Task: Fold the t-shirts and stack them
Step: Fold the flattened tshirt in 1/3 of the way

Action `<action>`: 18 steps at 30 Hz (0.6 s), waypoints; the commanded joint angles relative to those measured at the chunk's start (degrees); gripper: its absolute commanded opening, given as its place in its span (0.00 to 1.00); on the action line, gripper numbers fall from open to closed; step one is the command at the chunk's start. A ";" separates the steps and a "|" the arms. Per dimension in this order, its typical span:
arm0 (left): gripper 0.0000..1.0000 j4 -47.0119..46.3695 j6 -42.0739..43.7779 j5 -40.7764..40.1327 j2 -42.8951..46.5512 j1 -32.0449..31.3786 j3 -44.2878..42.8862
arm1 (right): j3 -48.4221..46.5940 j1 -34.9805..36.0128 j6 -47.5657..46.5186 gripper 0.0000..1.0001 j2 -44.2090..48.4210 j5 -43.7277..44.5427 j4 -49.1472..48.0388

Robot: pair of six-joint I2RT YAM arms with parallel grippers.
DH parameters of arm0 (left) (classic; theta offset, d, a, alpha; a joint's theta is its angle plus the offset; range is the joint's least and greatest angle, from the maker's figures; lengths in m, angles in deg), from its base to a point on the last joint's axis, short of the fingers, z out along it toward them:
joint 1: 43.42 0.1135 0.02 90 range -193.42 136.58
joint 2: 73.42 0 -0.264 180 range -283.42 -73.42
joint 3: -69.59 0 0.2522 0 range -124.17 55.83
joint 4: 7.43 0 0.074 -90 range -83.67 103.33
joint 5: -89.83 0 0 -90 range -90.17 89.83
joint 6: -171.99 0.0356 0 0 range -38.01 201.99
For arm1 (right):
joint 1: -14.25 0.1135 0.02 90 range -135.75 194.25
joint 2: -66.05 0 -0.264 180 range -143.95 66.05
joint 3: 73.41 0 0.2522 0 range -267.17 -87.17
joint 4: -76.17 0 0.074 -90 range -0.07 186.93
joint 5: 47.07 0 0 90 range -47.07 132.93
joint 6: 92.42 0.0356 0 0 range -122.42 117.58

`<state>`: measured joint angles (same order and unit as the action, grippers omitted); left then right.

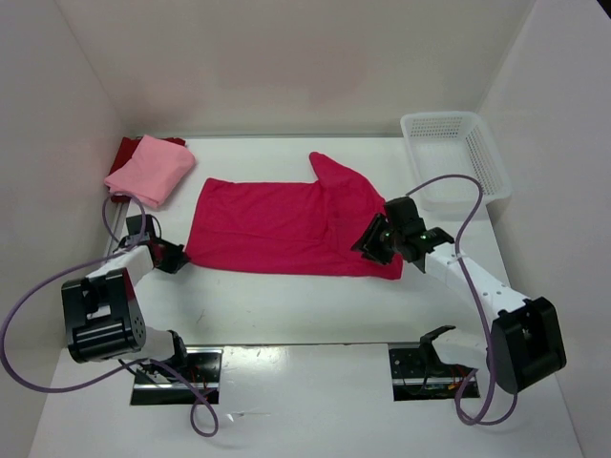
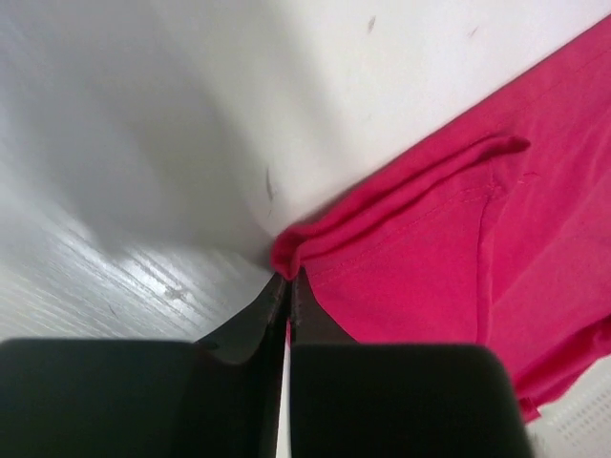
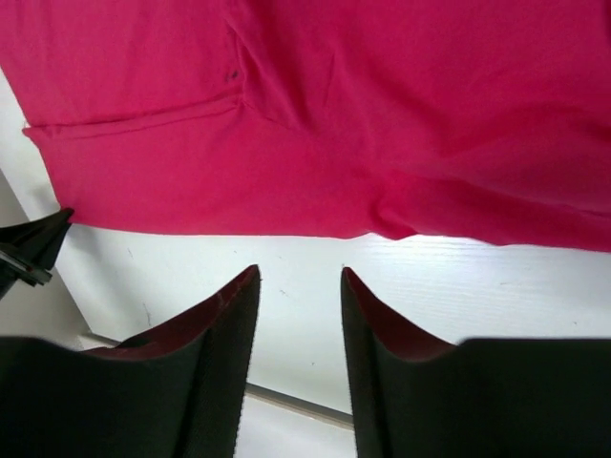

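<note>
The bright magenta-pink t-shirt point(image 1: 286, 224) lies spread flat across the middle of the table, one sleeve pointing to the back. My left gripper point(image 1: 178, 256) is shut on its near left corner point(image 2: 291, 250), the jaws pressed together point(image 2: 288, 280) at table level. My right gripper point(image 1: 375, 240) is open and empty over the shirt's near right part; in the right wrist view its fingertips point(image 3: 299, 273) hang above bare table just short of the shirt's edge point(image 3: 315, 143). The light pink t-shirt point(image 1: 150, 170) lies folded on the dark red one point(image 1: 127, 150) at the back left.
A white mesh basket point(image 1: 456, 153) stands at the back right. White walls close in the table at the left, back and right. The left gripper's tip shows at the left edge of the right wrist view point(image 3: 29, 253).
</note>
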<state>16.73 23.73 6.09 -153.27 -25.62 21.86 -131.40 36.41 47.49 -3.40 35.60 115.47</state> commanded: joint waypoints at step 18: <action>0.00 -1.08 9.56 -11.79 -10.49 0.30 -14.09 | 17.07 -1.32 20.22 0.44 14.25 11.11 6.88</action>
<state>16.36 31.03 -1.99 -161.69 -25.60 11.19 -114.37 35.36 62.60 7.64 43.16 120.48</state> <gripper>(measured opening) 0.009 0.472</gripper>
